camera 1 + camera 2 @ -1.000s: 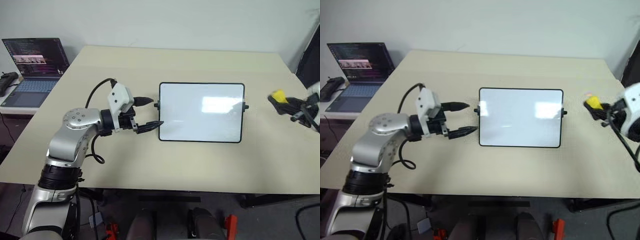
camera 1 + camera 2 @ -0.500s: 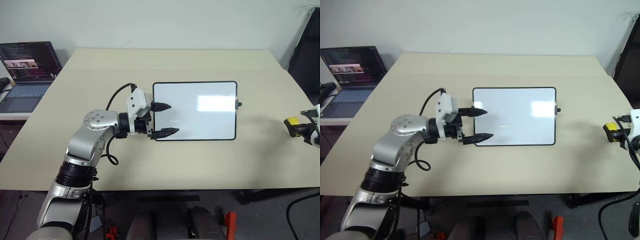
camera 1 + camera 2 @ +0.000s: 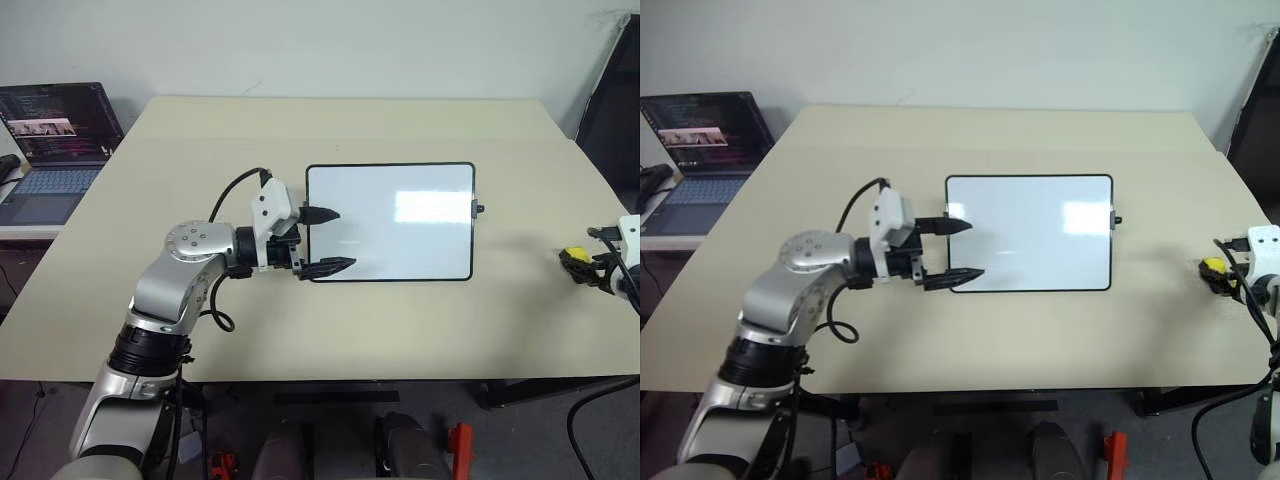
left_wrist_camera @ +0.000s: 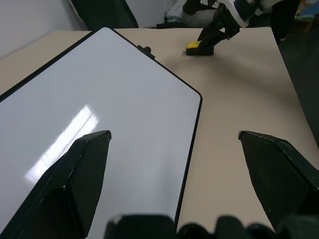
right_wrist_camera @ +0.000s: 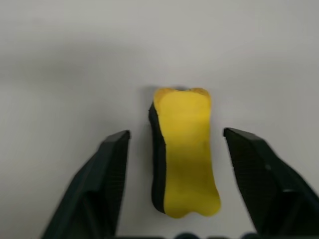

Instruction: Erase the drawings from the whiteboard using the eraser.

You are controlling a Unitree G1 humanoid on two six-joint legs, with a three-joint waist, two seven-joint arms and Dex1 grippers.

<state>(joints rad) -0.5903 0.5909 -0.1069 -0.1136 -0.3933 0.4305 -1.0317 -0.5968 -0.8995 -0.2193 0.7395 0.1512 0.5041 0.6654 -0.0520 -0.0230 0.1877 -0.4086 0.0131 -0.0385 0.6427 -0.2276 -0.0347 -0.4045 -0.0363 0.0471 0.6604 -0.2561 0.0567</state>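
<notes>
Two hands were at work over the bench, and each sat where its job put it. The left hand had its fingers spread across the near left corner of the whiteboard, one finger over the white surface and the other over the bench just past the frame's lower edge; it looked placed to steady the board, though whether it touched could not be told. The board lay flat in the middle of the bench, and its surface showed only a glare patch: no drawings could be made out on it. Well to the right, near the bench's edge, the right hand was spread wide with the eraser lying on the bench between its two fingers, apart from both, so nothing was pinched. The eraser rested on its dark face, yellow body up and dark strip along one edge. Though the board looked clean, the eraser seemed about to be picked up.
</notes>
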